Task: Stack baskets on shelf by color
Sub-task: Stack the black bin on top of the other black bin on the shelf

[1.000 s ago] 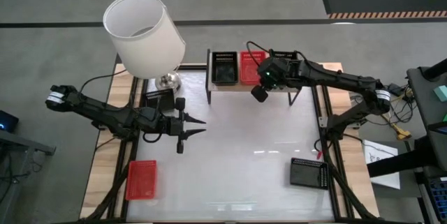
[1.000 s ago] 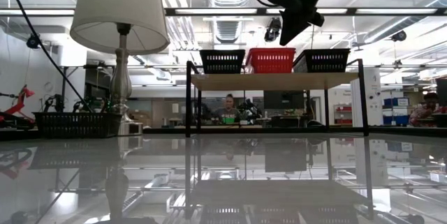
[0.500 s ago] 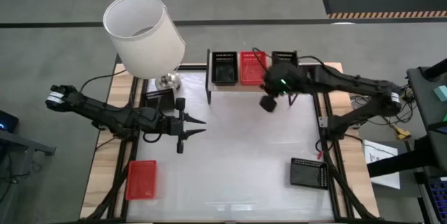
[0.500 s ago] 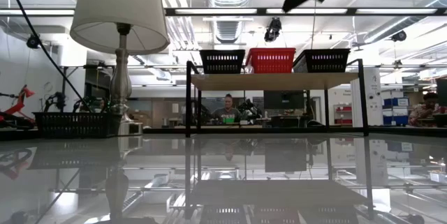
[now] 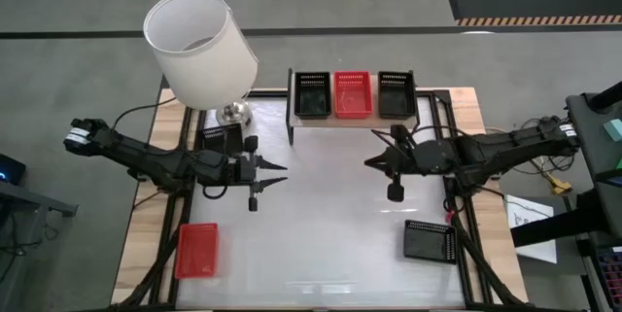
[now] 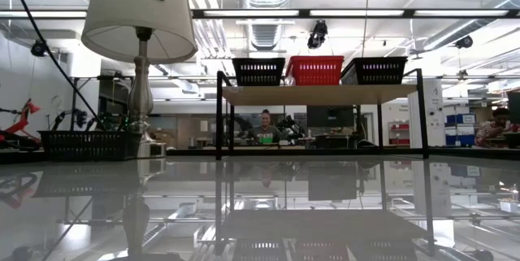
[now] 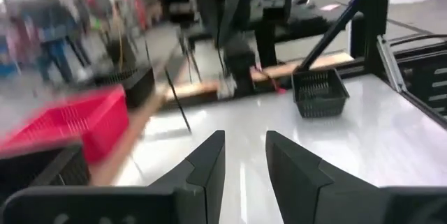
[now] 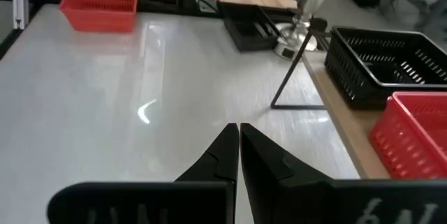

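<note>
The right gripper (image 5: 375, 162) hangs over the tabletop (image 5: 330, 215) in front of the shelf (image 5: 354, 120), its fingers (image 8: 225, 155) pressed together with nothing between them. The left gripper (image 5: 275, 175) waits over the left half of the tabletop, fingers (image 7: 209, 168) spread a little and empty.

Three baskets sit side by side on the shelf: a black one (image 5: 312, 93), a red one (image 5: 353, 93) in the middle and another black one (image 5: 396, 92). Three more lie off the shelf: a black basket (image 5: 431, 241) near the front right corner of the tabletop, a red basket (image 5: 197, 250) near the front left edge, and a black basket (image 5: 222, 137) beside the base of the lamp (image 5: 201, 50).

These baskets look like thin perforated plastic, so probably light, fairly stiff and a bit slippery on the smooth tabletop. The flared sides suggest they nest easily. A sensible hold is over one rim wall, one finger inside and one outside, squeezed gently so the wall does not flex or the basket tip.
</note>
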